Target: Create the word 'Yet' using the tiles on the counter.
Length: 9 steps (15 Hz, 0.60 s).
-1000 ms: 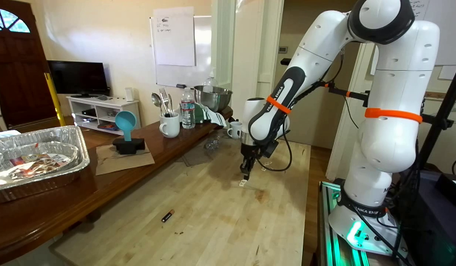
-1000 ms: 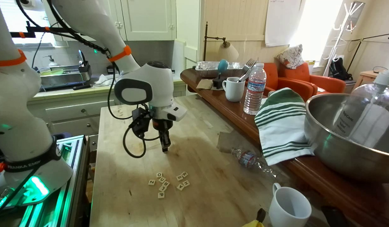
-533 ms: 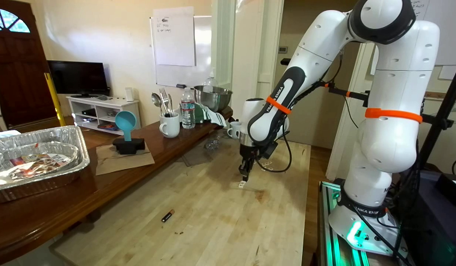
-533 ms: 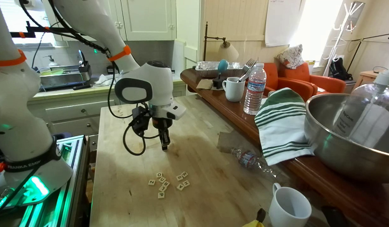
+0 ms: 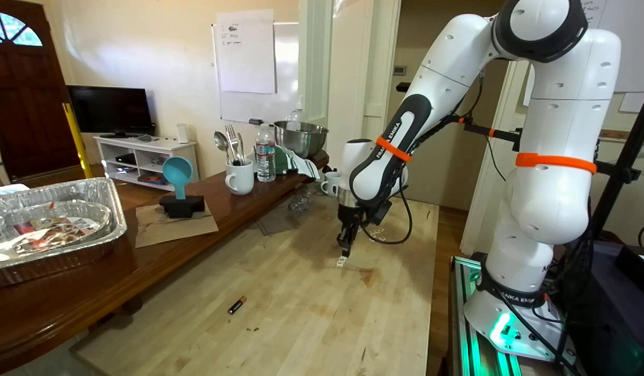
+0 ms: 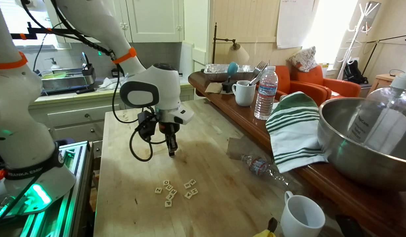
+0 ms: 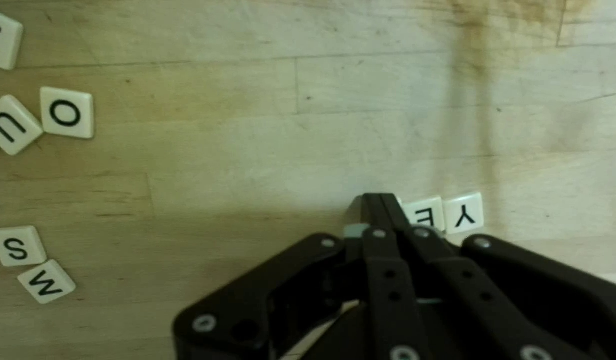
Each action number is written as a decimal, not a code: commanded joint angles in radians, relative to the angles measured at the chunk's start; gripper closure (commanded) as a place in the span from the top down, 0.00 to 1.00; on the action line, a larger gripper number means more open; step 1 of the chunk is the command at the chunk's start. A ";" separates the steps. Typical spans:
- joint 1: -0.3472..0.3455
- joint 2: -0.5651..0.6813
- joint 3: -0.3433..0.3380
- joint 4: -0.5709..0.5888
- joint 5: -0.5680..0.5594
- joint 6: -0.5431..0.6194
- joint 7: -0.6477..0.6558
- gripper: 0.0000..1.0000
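My gripper (image 7: 379,197) is shut with its fingertips together and nothing visible between them. It points down at the light wooden counter (image 5: 290,318). In the wrist view a Y tile (image 7: 463,213) and an E tile (image 7: 425,214) lie side by side, just right of the fingertips. A sliver of another pale tile shows between the E and the fingers; its letter is hidden. In an exterior view these tiles (image 5: 341,261) lie right below the gripper (image 5: 344,255). In an exterior view the gripper (image 6: 172,154) hides them.
Loose letter tiles lie apart, among them O (image 7: 67,112), U (image 7: 12,125), S (image 7: 18,246), W (image 7: 46,281) and P (image 6: 168,204). A battery (image 5: 237,305), a crumpled bottle (image 6: 260,166) and a white mug (image 6: 301,215) are also on the counter. A dark wooden table (image 5: 160,261) borders it.
The gripper has shifted slightly, away from the loose tiles. The tile row under it has slid a little the same way. The loose tiles have not moved.
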 commanded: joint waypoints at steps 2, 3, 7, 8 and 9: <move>0.014 -0.010 0.009 -0.045 0.013 0.040 -0.018 0.00; 0.016 -0.014 0.009 -0.048 0.013 0.042 -0.019 0.00; 0.020 -0.036 0.012 -0.067 0.020 0.059 -0.036 0.00; 0.021 -0.041 0.012 -0.072 0.020 0.062 -0.038 0.00; 0.022 -0.018 0.013 -0.034 0.028 0.047 -0.046 0.00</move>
